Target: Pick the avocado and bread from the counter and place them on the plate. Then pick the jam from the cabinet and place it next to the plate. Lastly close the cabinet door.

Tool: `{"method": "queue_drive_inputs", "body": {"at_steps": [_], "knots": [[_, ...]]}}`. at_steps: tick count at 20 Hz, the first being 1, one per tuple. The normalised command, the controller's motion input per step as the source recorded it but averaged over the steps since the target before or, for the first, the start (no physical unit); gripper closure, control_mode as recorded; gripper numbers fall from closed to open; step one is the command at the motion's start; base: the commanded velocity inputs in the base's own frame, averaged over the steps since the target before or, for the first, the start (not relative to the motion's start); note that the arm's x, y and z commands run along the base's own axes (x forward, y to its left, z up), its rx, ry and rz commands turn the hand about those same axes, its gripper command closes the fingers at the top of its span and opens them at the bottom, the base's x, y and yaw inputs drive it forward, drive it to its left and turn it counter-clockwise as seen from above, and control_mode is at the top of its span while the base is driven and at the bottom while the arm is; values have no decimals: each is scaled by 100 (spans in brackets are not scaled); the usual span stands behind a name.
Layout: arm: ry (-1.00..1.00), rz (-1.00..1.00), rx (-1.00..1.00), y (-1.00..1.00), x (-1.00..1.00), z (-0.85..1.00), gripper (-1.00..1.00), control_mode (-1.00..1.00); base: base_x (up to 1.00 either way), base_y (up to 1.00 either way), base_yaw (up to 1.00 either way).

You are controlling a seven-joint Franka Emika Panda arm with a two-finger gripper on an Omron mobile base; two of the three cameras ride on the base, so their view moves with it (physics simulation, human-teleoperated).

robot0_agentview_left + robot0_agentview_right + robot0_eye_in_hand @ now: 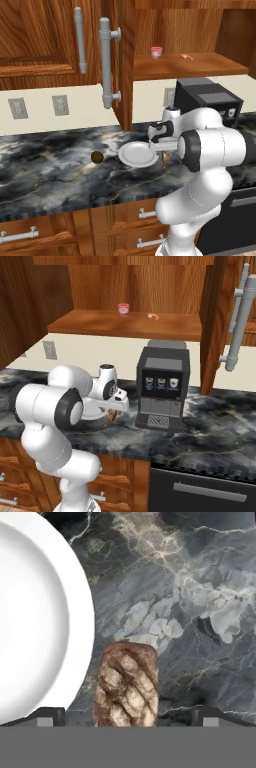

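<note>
Gripper (127,717) released, jaws wide apart, straddling the bread (127,684) on the counter (200,612). Plate (30,612) just beside bread at 10 o'clock. Avocado (97,157) at plate's 9 o'clock. Jam (156,52) on cabinet (200,64) shelf, cabinet door (125,60) open.

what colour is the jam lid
Red, on the tiny pale pinkish jam jar; clearest in the left base view.

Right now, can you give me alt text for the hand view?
The bread lies on the dark marble counter between the open hand's two fingertips, just beside the rim of the empty white plate.
</note>
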Motion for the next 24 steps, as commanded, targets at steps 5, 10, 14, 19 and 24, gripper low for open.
{"method": "queue_drive_inputs", "body": {"at_steps": [5, 10, 14, 19, 24], "knots": [[0, 0, -1, 0, 0, -29, -100, -100, 0, 0, 0], [0, 0, 0, 0, -8, -18, 100, -100, 0, 0, 0], [-5, 0, -3, 0, -19, 2, 100, -100, 0, 0, 0], [-7, 0, -9, 0, -40, 44, 100, -100, 0, 0, 0], [-6, 1, -5, 35, -11, 68, 100, -100, 0, 0, 0]]}}
